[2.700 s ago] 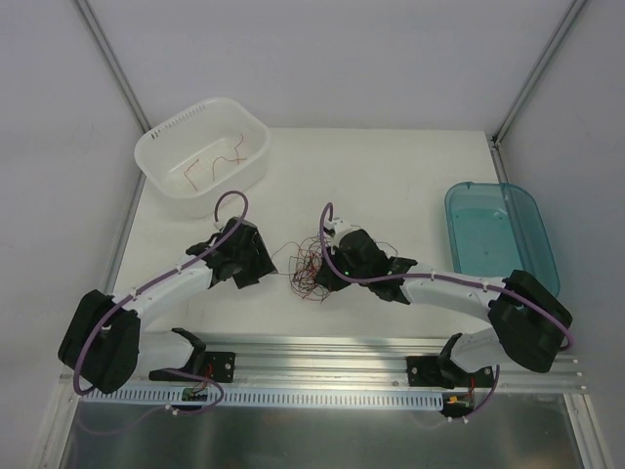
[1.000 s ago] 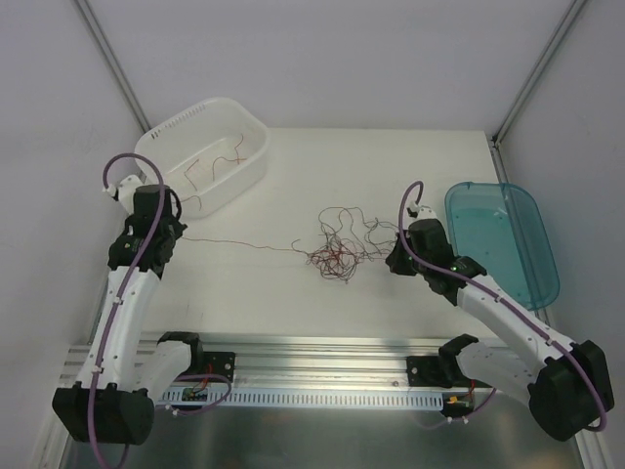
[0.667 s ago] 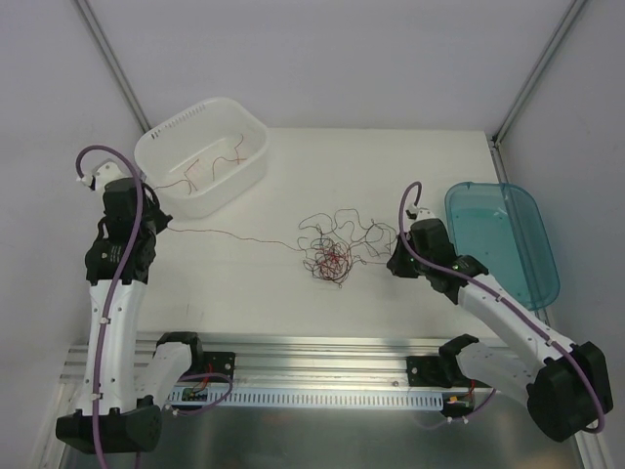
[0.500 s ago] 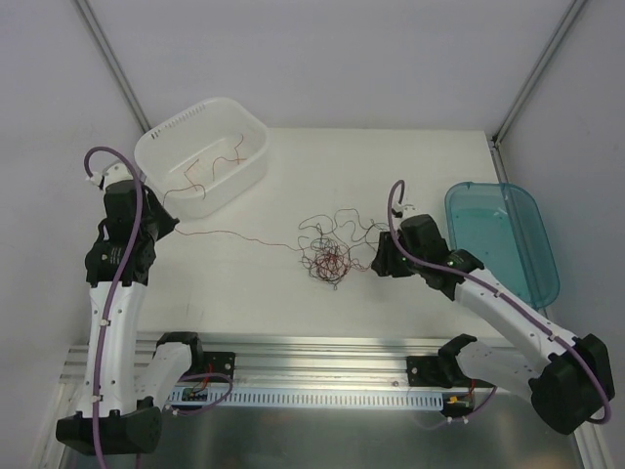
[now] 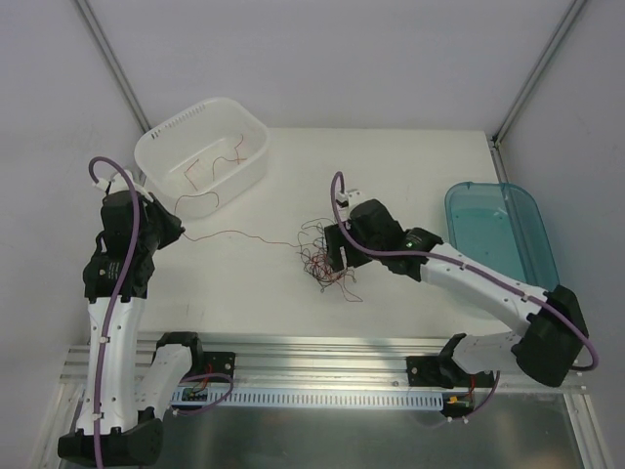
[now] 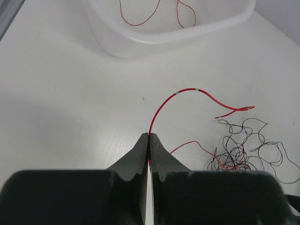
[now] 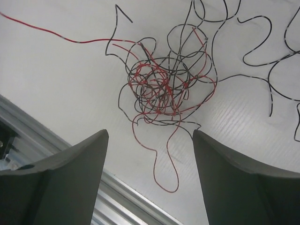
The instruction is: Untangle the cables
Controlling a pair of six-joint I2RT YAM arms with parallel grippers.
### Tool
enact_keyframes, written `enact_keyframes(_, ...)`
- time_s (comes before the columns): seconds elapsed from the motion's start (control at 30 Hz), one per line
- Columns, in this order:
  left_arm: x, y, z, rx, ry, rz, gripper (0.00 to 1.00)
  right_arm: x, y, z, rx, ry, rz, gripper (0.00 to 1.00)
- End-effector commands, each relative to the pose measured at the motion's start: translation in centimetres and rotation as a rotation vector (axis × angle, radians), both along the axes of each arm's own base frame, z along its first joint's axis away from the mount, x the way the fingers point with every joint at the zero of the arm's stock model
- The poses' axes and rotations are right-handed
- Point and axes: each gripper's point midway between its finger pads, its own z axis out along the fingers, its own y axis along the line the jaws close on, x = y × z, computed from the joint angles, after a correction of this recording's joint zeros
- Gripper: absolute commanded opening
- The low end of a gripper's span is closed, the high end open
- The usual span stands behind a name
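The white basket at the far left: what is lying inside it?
A few thin red cables lie curled on the floor of the white basket. Its near wall covers a strip of that floor, so more could lie there.

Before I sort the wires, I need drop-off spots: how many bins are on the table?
2: a white basket at the far left corner and a blue bin at the right edge. No other seems hidden.

The cables (image 5: 322,264) form a loose knot of hair-thin red and black curls on the table (image 5: 410,176), near its middle toward the near edge, with black loops straggling out flat. One red cable (image 6: 187,90) runs leftward from the knot, pinched in the closed left hand (image 6: 149,137). Two more red cables (image 5: 213,164) lie curled in the white basket (image 5: 161,137) at the far left corner.
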Motion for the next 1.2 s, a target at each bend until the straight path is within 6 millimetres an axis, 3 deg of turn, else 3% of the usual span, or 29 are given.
enact_keyframes(0.0, -0.6, -0.3, -0.2, 0.013, 0.006, -0.034, 0.00, 2.0, 1.6, -0.3, -0.007, -0.025, -0.013, 0.77)
enact_keyframes(0.13, -0.8, -0.3, -0.4, 0.011, 0.012, -0.031, 0.00, 3.0, 2.8, -4.2, -0.036, 0.037, -0.045, 0.77)
enact_keyframes(0.33, -0.9, 0.1, 0.1, 0.024, 0.004, -0.011, 0.00, 4.8, 2.1, -8.9, -0.055, 0.095, -0.146, 0.70)
enact_keyframes(0.43, -1.0, 0.7, 0.3, 0.039, 0.009, 0.019, 0.00, 5.5, 0.7, -10.6, -0.044, 0.130, -0.202, 0.52)
enact_keyframes(0.47, -1.0, 1.4, 0.5, 0.059, 0.011, 0.055, 0.00, 5.9, -0.3, -10.4, -0.046, 0.125, -0.229, 0.35)
enact_keyframes(0.53, -1.2, 2.5, 0.5, 0.075, 0.019, 0.120, 0.00, 5.5, -2.1, -10.8, -0.070, 0.125, -0.256, 0.18)
enact_keyframes(0.57, -1.3, 3.7, 0.6, 0.104, 0.023, 0.182, 0.00, 5.7, -3.6, -9.7, -0.063, 0.106, -0.288, 0.07)
enact_keyframes(0.6, -1.4, 4.2, 0.6, 0.115, 0.024, 0.214, 0.00, 5.7, -4.5, -9.4, -0.066, 0.097, -0.298, 0.02)
enact_keyframes(0.67, -1.4, 5.4, 0.3, 0.129, 0.039, 0.284, 0.00, 5.2, -7.4, -9.1, -0.102, 0.094, -0.344, 0.01)
enact_keyframes(0.73, -1.5, 6.5, -0.1, 0.137, 0.055, 0.349, 0.00, 5.2, -9.4, -6.6, -0.105, 0.032, -0.363, 0.01)
enact_keyframes(0.77, -1.4, 6.9, -0.9, 0.137, 0.081, 0.365, 0.00, 5.0, -11.5, -6.2, -0.146, 0.026, -0.401, 0.01)
enact_keyframes(0.8, -1.5, 7.5, -1.3, 0.138, 0.091, 0.403, 0.00, 4.9, -12.5, -4.3, -0.134, -0.022, -0.407, 0.01)
enact_keyframes(0.87, -1.6, 8.7, -3.0, 0.131, 0.138, 0.454, 0.00, 4.5, -14.8, -2.8, -0.156, -0.045, -0.447, 0.01)
enact_keyframes(1.07, -0.9, 8.7, -8.1, -0.028, 0.213, 0.467, 0.00, 3.0, -18.6, 4.1, -0.115, -0.179, -0.486, 0.01)
enact_keyframes(1.17, -0.7, 8.3, -10.8, -0.066, 0.272, 0.459, 0.00, 2.4, -18.5, 7.2, -0.052, -0.234, -0.463, 0.01)
